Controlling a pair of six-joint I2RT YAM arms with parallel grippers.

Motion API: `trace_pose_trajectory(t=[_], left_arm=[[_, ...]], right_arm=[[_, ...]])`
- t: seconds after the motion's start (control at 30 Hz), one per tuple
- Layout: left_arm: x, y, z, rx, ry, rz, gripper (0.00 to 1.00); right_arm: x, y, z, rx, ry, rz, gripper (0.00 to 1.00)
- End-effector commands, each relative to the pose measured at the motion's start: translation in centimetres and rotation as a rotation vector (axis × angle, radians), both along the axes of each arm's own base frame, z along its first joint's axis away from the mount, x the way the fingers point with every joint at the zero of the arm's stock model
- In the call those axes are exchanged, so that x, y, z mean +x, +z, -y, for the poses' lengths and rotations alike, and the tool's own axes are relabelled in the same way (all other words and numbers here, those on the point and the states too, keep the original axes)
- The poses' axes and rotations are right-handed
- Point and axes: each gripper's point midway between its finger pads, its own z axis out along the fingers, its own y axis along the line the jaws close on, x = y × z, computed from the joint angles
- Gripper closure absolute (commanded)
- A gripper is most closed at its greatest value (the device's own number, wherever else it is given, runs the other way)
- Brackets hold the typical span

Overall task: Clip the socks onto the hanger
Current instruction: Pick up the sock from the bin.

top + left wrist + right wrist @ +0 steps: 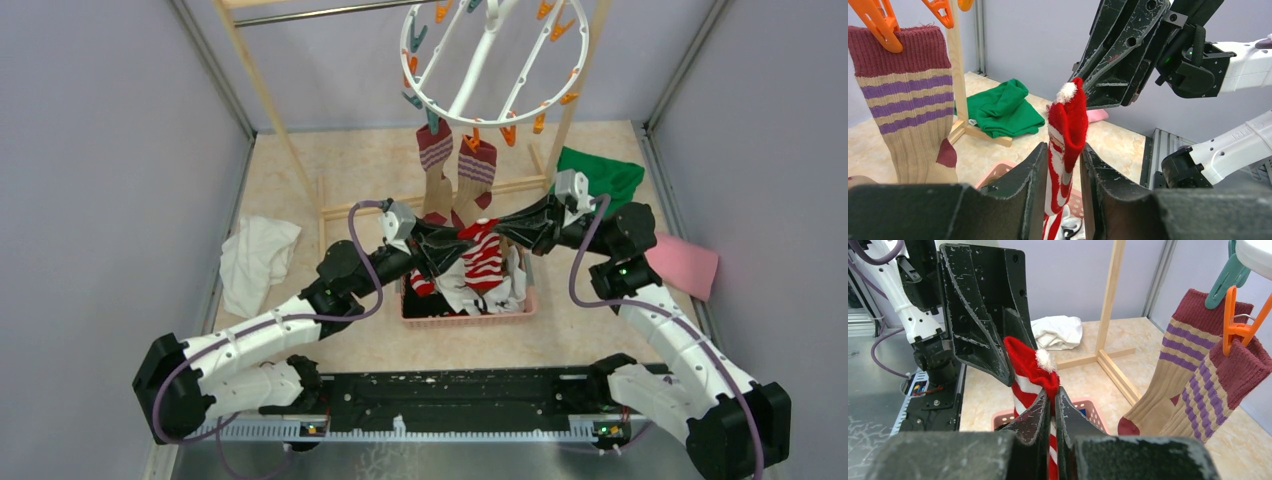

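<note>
Fuzzy red-white striped sock [1024, 365], pom-pom cuff: R claw [1049, 399] clenched on that cuff, over pink mesh basket [470, 320]. L claw [1062, 155] parted, sock hangs btwn its fingers. Round white plastic hanger [476, 70] up behind.

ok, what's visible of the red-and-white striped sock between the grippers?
The red-and-white striped knit sock has a red cuff with a white pompom. It hangs upright, cuff up, pinched in the shut right gripper; the left gripper stands open around it. Its lower end drops into the pink plastic basket.
</note>
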Motion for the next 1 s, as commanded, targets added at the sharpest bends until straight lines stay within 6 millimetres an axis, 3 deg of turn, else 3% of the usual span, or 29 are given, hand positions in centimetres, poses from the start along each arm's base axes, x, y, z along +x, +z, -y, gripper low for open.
trace_pose_trajectory(t=[0.0, 0.1, 0.3, 0.37, 0.5, 0.57, 0.67, 0.83, 0.97], left_arm=[[-0.2, 2.4, -0.7, -0.081, 0.009, 0.047, 0.64], [-0.1, 2.9, -0.7, -0.091, 0.018, 0.058, 0.59], [-0.2, 3.3, -0.4, -0.099, 0.001, 0.070, 0.60], [-0.3, 3.4, -0.3, -0.099, -0.006, 0.074, 0.68], [-0.6, 3.2, 0.0, -0.084, -0.035, 0.083, 1.00], [-0.6, 3.0, 0.0, -0.080, -0.036, 0.081, 1.00], [-0.4, 2.9, -0.2, -0.078, -0.022, 0.080, 1.00], [0.1, 2.1, -0.8, -0.051, 0.014, 0.067, 1.00], [0.3, 1.8, -1.1, -0.043, 0.025, 0.062, 1.00]], right_arm=[[-0.1, 1.1, 0.4, 0.026, -0.014, 0.045, 1.00], [-0.1, 0.9, 0.3, 0.023, -0.012, 0.038, 1.00], [0.0, 0.7, 0.4, 0.019, -0.017, 0.034, 1.00], [0.1, 0.6, 0.5, 0.019, -0.020, 0.032, 1.00], [0.1, 0.6, 0.5, 0.019, -0.021, 0.028, 1.00], [0.2, 0.6, 0.5, 0.019, -0.024, 0.024, 1.00], [0.4, 0.6, 0.8, 0.019, -0.038, 0.011, 0.90], [2.2, 1.5, 3.0, 0.058, -0.116, -0.029, 0.59], [3.9, 2.2, 5.2, 0.079, -0.175, -0.018, 0.54]])
